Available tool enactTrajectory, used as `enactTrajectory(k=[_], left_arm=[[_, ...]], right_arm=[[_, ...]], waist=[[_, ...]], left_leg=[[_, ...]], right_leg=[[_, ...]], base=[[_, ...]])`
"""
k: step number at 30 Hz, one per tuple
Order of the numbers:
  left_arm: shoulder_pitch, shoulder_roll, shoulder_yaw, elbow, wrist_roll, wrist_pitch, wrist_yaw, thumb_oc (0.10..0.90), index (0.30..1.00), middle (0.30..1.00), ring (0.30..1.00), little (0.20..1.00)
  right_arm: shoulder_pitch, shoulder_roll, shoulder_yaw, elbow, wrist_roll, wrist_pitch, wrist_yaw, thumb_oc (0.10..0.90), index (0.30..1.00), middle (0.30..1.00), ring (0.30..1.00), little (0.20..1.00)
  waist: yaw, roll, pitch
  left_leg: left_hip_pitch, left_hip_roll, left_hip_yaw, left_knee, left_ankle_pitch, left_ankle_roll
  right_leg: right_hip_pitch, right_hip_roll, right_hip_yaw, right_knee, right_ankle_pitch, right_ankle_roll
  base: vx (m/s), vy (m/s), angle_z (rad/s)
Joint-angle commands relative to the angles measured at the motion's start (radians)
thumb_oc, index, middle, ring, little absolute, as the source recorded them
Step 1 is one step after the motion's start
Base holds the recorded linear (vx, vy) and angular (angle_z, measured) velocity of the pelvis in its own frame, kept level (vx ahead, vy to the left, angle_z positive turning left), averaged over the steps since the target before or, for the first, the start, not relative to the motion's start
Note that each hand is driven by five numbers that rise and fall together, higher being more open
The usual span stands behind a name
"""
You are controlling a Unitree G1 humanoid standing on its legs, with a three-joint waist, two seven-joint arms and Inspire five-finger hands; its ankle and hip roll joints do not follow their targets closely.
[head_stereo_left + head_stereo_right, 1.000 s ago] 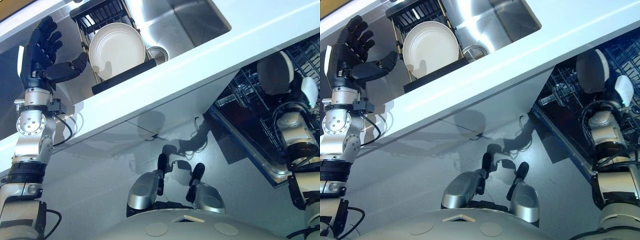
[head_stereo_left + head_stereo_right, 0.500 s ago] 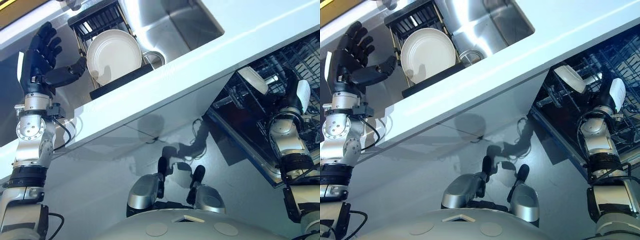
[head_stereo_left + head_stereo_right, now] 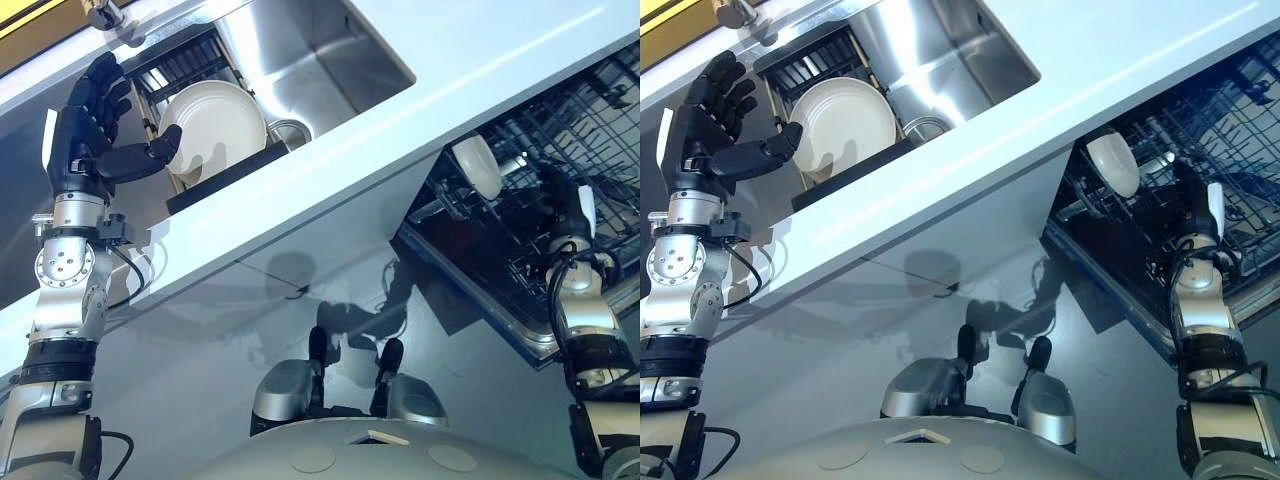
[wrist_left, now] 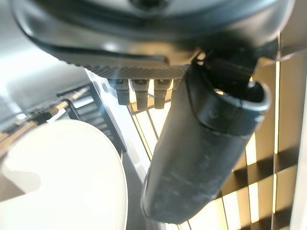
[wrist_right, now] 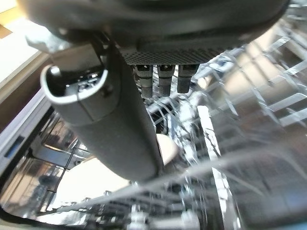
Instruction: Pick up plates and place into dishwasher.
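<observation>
— Near right, the right hand (image 3: 1200, 235) hangs empty, fingers straight, beside the plate (image 3: 477, 166) standing in the dishwasher rack (image 3: 590, 140). Risk?

— If it swings wide, I'd guess it knocks that plate over.

— And far left?

— The left hand (image 3: 85, 125) is spread wide, thumb at the rim of the plate in the sink rack (image 3: 212, 122). A shallow pinch could let it slip against the sink (image 3: 320, 45).

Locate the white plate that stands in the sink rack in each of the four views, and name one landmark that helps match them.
Left eye view: plate upper left, in the black rack, beside the left hand.
Right eye view: plate upper left, in the same rack.
Left wrist view: plate lower left, past the thumb.
Right wrist view: not in it.
Shared landmark: the steel sink.
</observation>
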Motion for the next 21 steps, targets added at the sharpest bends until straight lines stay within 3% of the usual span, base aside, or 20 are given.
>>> enactTrajectory(k=[1, 6, 10, 16, 21], left_arm=[[-0.013, 0.099, 0.085, -0.014, 0.022, -0.061, 0.029, 0.800, 0.900, 0.900, 0.900, 0.900], [-0.019, 0.131, 0.106, 0.010, 0.034, -0.039, 0.043, 0.800, 0.900, 0.900, 0.900, 0.900], [-0.029, 0.148, 0.114, 0.037, 0.058, -0.022, 0.063, 0.800, 0.900, 0.900, 0.900, 0.900], [-0.042, 0.185, 0.133, 0.109, 0.131, -0.003, 0.092, 0.800, 0.900, 0.900, 0.900, 0.900], [-0.062, 0.258, 0.135, 0.174, 0.175, 0.039, 0.084, 0.800, 0.900, 0.900, 0.900, 0.900]], right_arm=[[0.083, -0.024, 0.016, -0.088, 0.021, -0.045, 0.089, 0.800, 0.900, 0.900, 0.900, 0.900], [0.157, -0.002, -0.006, -0.142, 0.015, -0.057, 0.156, 0.800, 0.900, 0.900, 0.900, 0.900], [0.185, 0.027, -0.030, -0.209, 0.076, -0.085, 0.140, 0.800, 0.900, 0.900, 0.900, 0.900], [0.223, 0.132, -0.046, -0.310, 0.173, -0.172, 0.127, 0.800, 0.900, 0.900, 0.900, 0.900], [0.246, 0.161, -0.028, -0.327, 0.177, -0.173, 0.160, 0.800, 0.900, 0.900, 0.900, 0.900]], waist=[[-0.029, -0.028, -0.200], [-0.059, -0.035, -0.208], [-0.077, -0.035, -0.214], [-0.110, -0.023, -0.223], [-0.126, -0.013, -0.225]], left_leg=[[-0.049, -0.049, 0.031, 0.051, -0.089, -0.012], [-0.030, -0.049, 0.054, 0.037, -0.097, 0.003], [-0.020, -0.048, 0.069, 0.027, -0.102, 0.011], [-0.008, -0.052, 0.107, 0.026, -0.117, 0.028], [-0.010, -0.059, 0.133, 0.042, -0.134, 0.041]], right_leg=[[-0.041, 0.014, -0.002, 0.171, -0.196, 0.017], [-0.044, 0.016, 0.017, 0.168, -0.190, 0.031], [-0.049, 0.017, 0.030, 0.168, -0.185, 0.041], [-0.064, 0.013, 0.053, 0.174, -0.177, 0.060], [-0.079, 0.008, 0.070, 0.185, -0.173, 0.071]], base=[[-0.02, 0.059, -0.20], [-0.02, 0.067, -0.14], [-0.02, 0.071, -0.13], [-0.01, 0.101, -0.17], [0.02, 0.119, -0.18]])
